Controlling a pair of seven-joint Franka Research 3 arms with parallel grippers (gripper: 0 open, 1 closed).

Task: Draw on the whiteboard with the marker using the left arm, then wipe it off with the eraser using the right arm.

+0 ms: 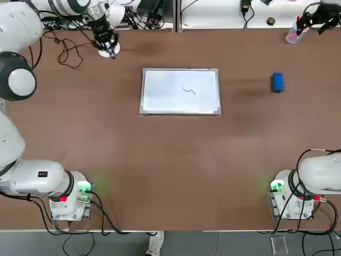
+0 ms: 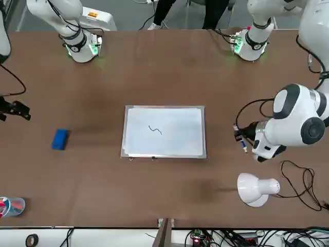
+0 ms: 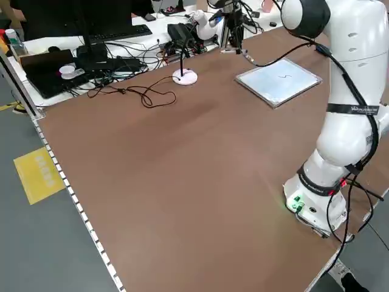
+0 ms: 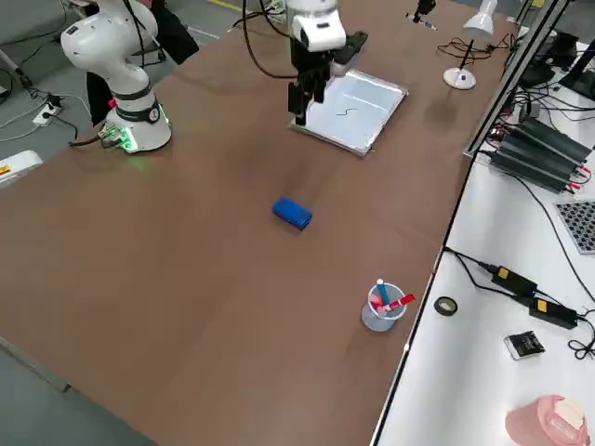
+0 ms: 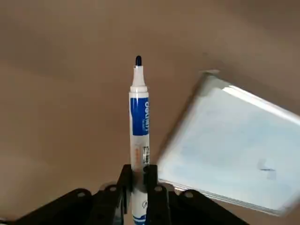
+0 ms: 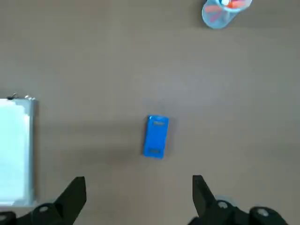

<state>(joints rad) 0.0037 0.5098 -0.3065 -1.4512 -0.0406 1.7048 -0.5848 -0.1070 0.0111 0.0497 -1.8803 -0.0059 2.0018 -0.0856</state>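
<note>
The whiteboard (image 1: 180,92) lies flat mid-table with a small dark squiggle (image 1: 189,90) on it. My left gripper (image 1: 106,45) hovers off the board's far left corner, beside a lamp base, shut on the marker (image 5: 138,126), whose dark tip points away from the fingers. The same marker (image 2: 240,140) shows below the left wrist in the front view. The blue eraser (image 1: 277,82) rests on the table to the right of the board. My right gripper (image 6: 138,197) hangs high above the eraser (image 6: 155,136), open and holding nothing.
A clear cup (image 1: 293,34) holding red and blue items stands at the far right edge. A white desk lamp (image 2: 257,188) and a loose black cable (image 1: 66,53) sit at the far left. Bare brown table lies between the board and the arm bases.
</note>
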